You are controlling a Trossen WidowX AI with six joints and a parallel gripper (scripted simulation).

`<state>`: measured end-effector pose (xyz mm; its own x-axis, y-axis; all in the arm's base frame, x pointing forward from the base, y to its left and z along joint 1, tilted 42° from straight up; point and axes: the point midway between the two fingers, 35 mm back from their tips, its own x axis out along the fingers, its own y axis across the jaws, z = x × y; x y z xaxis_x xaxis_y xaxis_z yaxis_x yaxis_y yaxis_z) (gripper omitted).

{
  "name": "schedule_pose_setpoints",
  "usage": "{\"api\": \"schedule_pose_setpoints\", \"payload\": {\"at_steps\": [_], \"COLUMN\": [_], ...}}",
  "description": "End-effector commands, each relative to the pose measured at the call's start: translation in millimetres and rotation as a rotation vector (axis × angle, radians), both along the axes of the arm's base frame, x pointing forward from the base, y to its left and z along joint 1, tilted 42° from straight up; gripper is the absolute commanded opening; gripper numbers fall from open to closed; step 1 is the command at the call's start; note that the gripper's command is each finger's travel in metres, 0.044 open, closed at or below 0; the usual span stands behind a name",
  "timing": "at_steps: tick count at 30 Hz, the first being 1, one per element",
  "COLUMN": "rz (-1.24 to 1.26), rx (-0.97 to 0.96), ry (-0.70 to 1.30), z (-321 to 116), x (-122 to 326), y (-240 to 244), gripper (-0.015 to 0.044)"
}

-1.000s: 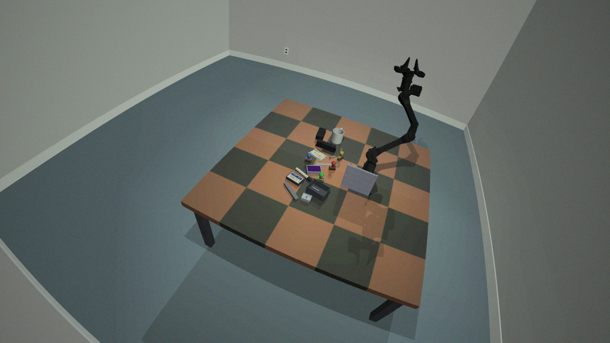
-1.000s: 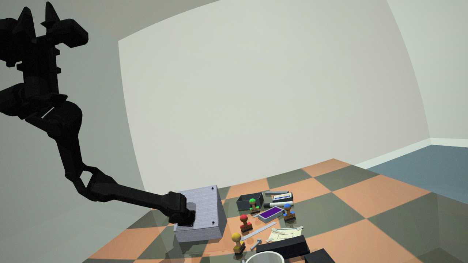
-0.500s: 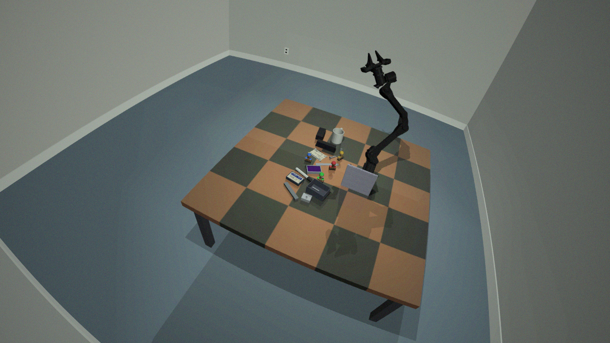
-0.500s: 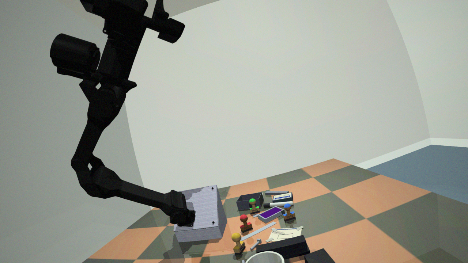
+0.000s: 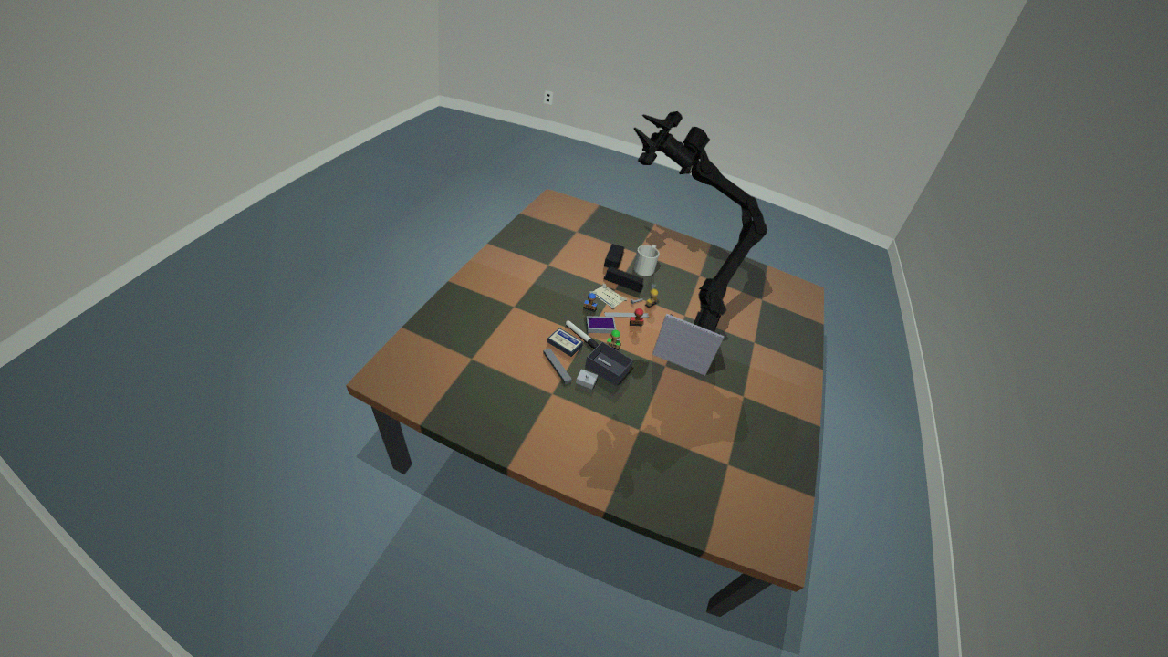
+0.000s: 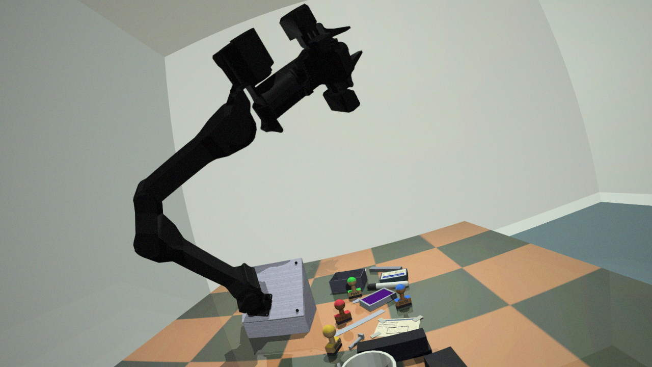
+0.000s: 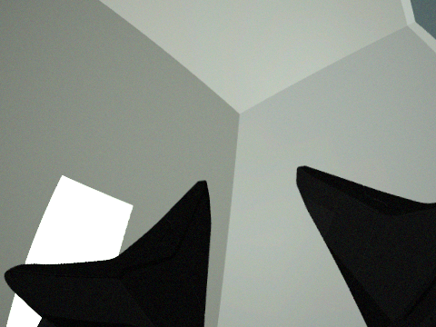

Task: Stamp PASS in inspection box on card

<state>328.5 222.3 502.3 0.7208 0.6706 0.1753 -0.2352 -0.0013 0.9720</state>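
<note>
Gripper (image 5: 639, 122) (image 6: 356, 39) (image 7: 252, 182) partly open, nothing between the fingers, held high above the table (image 5: 530, 441) (image 6: 478, 287), well apart from the stamps; in the exterior view it points right. PASS stamp (image 5: 615, 338) (image 6: 354, 287) stands upright on the table, green knob up, wooden base down, handle axis about vertical. PASS lettering on the base side faces the exterior camera; the base's longer side runs roughly left to right there. Same view: stamp is just beside and nearer than the dark tray (image 5: 609, 365) (image 6: 343, 285), and left of the ink pad (image 5: 599, 323) (image 6: 377, 296). Can't tell if stamp and tray touch. Pad lies flat, purple side up, long axis from near left to far right. Card (image 5: 608, 296) (image 6: 401, 323) lies flat, nearer and to the right of the PASS stamp, taped at corners, outlined box on its near part. Red stamp (image 5: 637, 317) (image 6: 341, 312) upright, nearer and left; blue stamp (image 5: 590, 301) (image 6: 402, 296) upright, right of the pad.
</note>
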Motion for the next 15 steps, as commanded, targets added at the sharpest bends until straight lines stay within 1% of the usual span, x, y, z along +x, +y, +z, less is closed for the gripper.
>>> {"api": "schedule_pose_setpoints", "payload": {"at_steps": [1, 8, 15], "rz": [-0.032, -0.062, -0.075], "rx": [-0.142, -0.384, -0.682], "ry": [0.145, 0.343, 0.524], "z": [-66, -169, -276], "x": [29, 51, 50], "y": [24, 52, 65], "gripper": [0.0222, 0.0222, 0.0222]}}
